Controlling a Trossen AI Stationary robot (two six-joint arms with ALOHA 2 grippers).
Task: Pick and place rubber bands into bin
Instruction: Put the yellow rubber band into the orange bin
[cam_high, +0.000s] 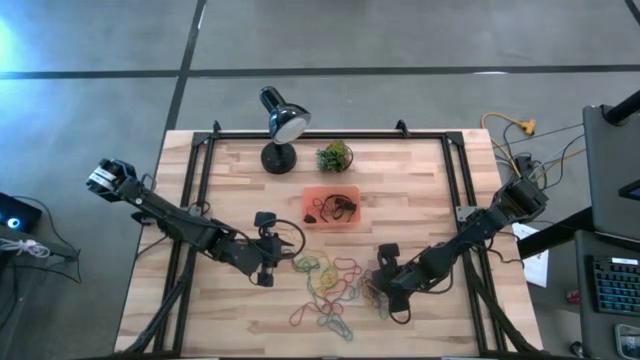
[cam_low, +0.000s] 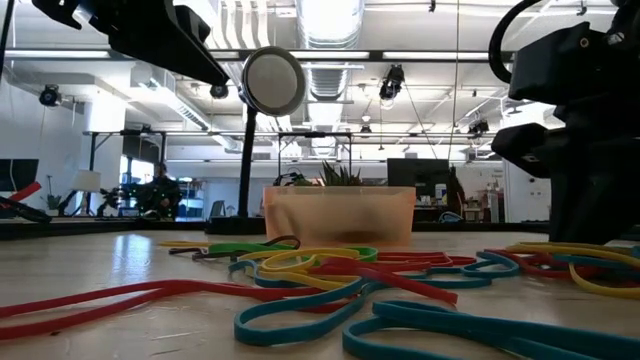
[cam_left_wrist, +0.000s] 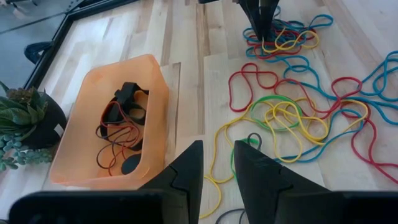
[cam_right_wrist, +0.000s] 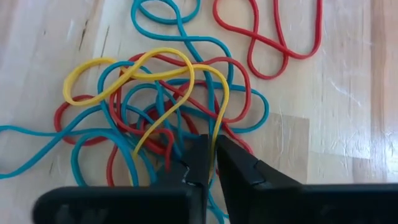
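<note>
At the heap's four o'clock edge, the right gripper (cam_right_wrist: 210, 163) pinches a yellow band (cam_right_wrist: 180, 93) knotted among blue and red rubber bands (cam_high: 330, 290); lifting may drag neighbours, spilling them short of the orange bin (cam_high: 312, 222) at twelve o'clock. The left gripper (cam_left_wrist: 216, 163) hovers unclenched.

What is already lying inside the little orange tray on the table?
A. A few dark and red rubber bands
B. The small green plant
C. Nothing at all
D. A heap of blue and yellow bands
A: in the left wrist view the bin holds a few black and red rubber bands, while the plant sits outside it and the blue and yellow bands lie loose on the table.
</note>
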